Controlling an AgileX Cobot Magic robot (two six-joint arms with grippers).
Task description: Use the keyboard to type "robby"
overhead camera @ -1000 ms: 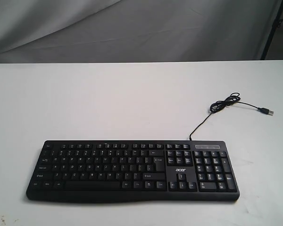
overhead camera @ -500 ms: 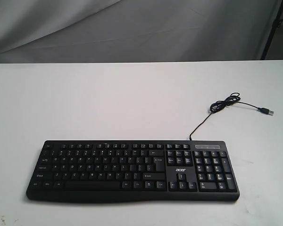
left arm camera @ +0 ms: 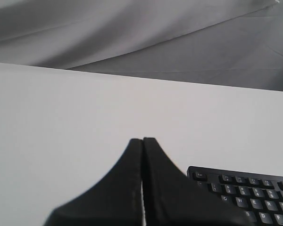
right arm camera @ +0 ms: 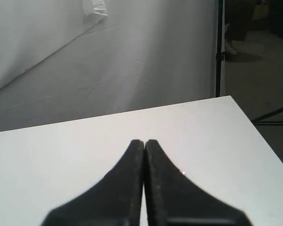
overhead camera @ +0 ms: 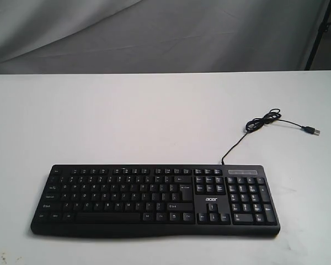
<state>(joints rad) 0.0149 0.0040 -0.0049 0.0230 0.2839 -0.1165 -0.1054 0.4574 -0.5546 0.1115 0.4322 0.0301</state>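
Note:
A wide black keyboard [overhead camera: 154, 200] with white legends and an "acer" logo lies flat near the front edge of the white table [overhead camera: 154, 116]. Its thin black cable [overhead camera: 248, 130] curls away toward the back right and ends in a loose USB plug [overhead camera: 311, 131]. Neither arm appears in the exterior view. In the left wrist view my left gripper [left arm camera: 142, 140] is shut with nothing between its fingers, and a corner of the keyboard [left arm camera: 245, 193] lies beside it. My right gripper [right arm camera: 144, 141] is shut and empty above bare table; no keyboard shows there.
A grey cloth backdrop [overhead camera: 154, 33] hangs behind the table. A dark stand [overhead camera: 320, 33] rises at the back right. In the right wrist view the table's corner [right arm camera: 231, 97] and side edge lie close by, with floor beyond.

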